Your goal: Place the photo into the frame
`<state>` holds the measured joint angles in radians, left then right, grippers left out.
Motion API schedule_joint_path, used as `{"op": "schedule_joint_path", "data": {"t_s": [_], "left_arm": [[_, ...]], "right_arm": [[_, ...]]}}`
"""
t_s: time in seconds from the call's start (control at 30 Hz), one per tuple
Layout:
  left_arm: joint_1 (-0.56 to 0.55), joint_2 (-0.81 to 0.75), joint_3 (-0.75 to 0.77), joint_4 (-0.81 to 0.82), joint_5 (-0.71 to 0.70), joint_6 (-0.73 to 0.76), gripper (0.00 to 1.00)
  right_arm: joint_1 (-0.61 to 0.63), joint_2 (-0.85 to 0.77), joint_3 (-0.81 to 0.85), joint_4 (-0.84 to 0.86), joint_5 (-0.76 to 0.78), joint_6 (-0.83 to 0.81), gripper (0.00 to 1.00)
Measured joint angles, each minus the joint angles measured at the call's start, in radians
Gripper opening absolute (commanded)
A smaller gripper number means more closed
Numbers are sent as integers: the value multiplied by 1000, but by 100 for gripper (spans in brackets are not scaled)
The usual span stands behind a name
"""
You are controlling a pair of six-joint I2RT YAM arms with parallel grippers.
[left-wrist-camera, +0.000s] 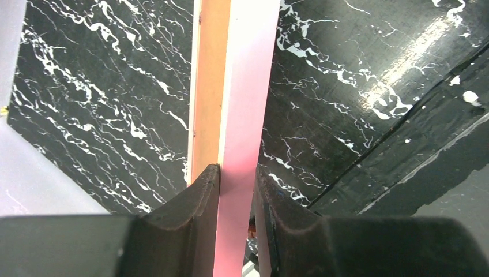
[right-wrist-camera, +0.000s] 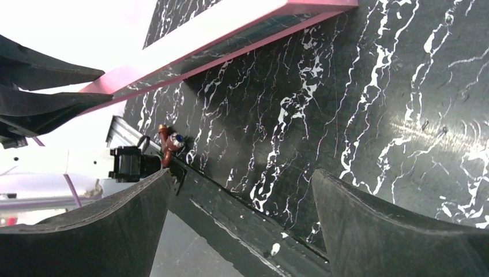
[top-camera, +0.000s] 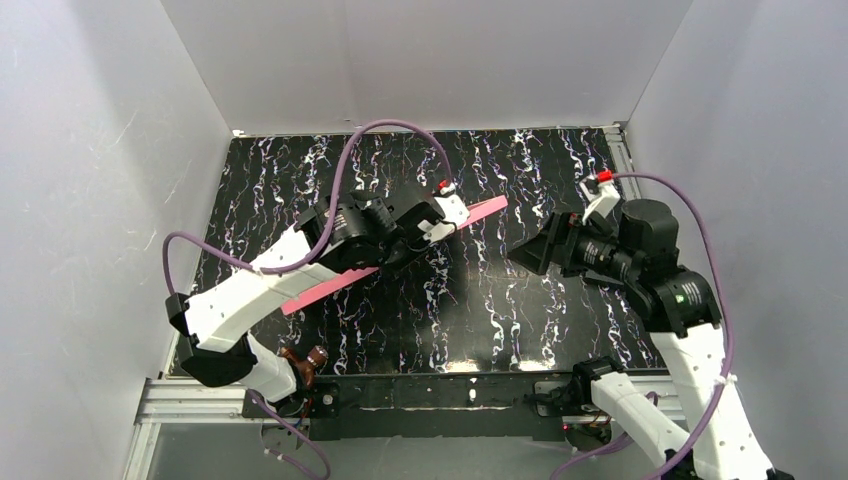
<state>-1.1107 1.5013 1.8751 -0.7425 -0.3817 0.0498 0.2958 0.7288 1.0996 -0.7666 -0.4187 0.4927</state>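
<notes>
Clamping the frame (top-camera: 322,289) by its thin edge, the left gripper (top-camera: 432,228) holds it on edge over the marbled table (top-camera: 500,320) while the right gripper (top-camera: 527,256) gapes empty nearby. Such a narrow pinch could let it swivel and drop. No photo shows.

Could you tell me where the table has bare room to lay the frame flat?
Widest bare patch: table centre-front, bordered by the frame, the right hand and the near rail. Another strip runs along the back wall. Crowded centre-left, where the left hand grips the frame.
</notes>
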Motion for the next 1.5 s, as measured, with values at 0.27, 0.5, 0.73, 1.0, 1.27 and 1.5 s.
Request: {"op": "schedule_joint_path", "data": {"t_s": [0.27, 0.5, 0.73, 1.0, 1.27, 1.5], "left_arm": [[76, -50, 0, -11, 103, -19, 0], [138, -139, 0, -55, 183, -47, 0], [174, -170, 10, -94, 248, -61, 0], [201, -169, 26, -121, 357, -65, 0], [220, -210, 26, -109, 472, -88, 0], [224, -244, 20, -112, 510, -84, 0]], "right_arm": [[0, 154, 94, 10, -80, -163, 98], [0, 198, 137, 61, -124, -272, 98], [0, 241, 136, 129, -245, -371, 97], [0, 265, 135, 213, -325, -431, 96], [0, 294, 100, 261, -374, -460, 96], [0, 302, 68, 317, -424, -473, 96]]}}
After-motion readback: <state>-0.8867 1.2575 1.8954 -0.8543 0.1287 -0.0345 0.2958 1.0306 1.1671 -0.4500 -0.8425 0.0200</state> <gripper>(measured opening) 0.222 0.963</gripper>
